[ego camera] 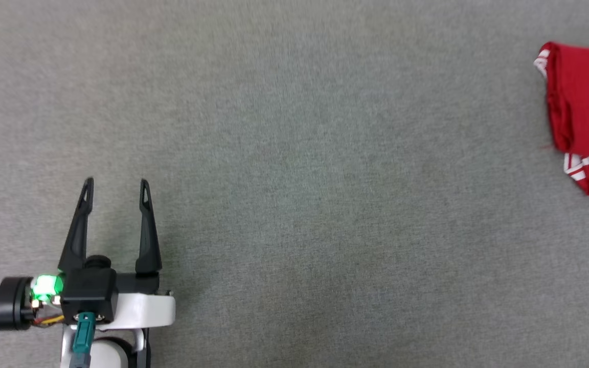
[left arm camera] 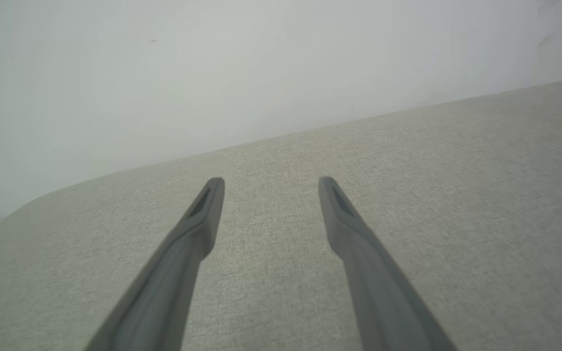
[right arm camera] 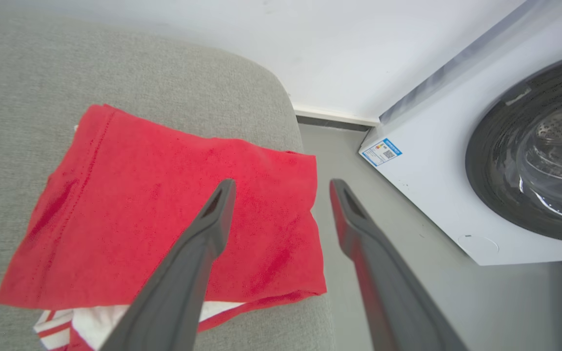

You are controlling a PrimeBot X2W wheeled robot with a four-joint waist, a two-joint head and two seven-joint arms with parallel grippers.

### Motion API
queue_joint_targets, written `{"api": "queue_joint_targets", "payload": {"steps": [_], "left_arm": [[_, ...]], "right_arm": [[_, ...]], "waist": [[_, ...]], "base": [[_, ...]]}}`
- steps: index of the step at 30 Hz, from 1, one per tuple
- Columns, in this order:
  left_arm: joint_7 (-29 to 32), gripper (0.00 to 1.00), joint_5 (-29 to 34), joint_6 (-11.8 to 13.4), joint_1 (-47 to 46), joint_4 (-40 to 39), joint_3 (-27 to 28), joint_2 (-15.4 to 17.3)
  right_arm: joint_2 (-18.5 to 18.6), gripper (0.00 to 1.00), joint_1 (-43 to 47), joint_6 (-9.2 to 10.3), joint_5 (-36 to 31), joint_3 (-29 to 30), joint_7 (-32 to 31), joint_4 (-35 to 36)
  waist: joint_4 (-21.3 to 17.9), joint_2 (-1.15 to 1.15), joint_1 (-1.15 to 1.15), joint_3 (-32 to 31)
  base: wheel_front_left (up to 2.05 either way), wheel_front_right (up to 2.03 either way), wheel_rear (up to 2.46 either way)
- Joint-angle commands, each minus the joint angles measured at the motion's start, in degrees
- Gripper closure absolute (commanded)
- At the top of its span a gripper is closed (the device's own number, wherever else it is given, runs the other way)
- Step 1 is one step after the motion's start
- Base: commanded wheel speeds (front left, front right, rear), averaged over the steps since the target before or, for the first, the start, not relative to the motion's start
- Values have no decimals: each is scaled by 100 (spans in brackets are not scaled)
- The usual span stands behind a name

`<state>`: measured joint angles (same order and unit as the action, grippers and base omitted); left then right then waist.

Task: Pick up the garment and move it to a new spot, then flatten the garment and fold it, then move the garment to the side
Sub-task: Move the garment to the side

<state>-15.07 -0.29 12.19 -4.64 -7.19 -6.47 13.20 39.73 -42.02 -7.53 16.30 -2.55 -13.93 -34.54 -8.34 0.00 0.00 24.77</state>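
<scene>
The garment is a folded red shirt with white, red-striped sleeve trim, lying at the far right edge of the grey table. In the right wrist view the garment lies flat near the table's rounded corner, a white sleeve peeking out underneath. My right gripper hovers over its right edge, open, with nothing between its fingers. Low at the left of the head view, my left gripper stands open over bare cloth. Its fingers spread apart, my left gripper also appears in the left wrist view.
The grey fabric table spreads wide between the left gripper and the garment. Beyond the table's right edge, a white washing machine with a dark round door stands on the floor. A pale wall runs behind the table.
</scene>
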Motion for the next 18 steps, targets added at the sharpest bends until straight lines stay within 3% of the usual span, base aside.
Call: {"api": "queue_joint_targets", "payload": {"steps": [1,8,18], "left_arm": [[-12,0,-40,31,109,25,12,-34],[-12,0,-144,59,469,176,25,-161],[-12,0,-176,-35,804,403,21,-276]], "right_arm": [[-61,0,123,9,43,-39,103,158],[-353,0,728,10,119,108,739,1319],[-1533,0,1838,9,-235,463,1614,2746]], "waist": [[35,0,0,-393],[204,0,0,-1019],[494,0,0,-1664]], "base": [[0,0,0],[0,0,0],[0,0,0]]}}
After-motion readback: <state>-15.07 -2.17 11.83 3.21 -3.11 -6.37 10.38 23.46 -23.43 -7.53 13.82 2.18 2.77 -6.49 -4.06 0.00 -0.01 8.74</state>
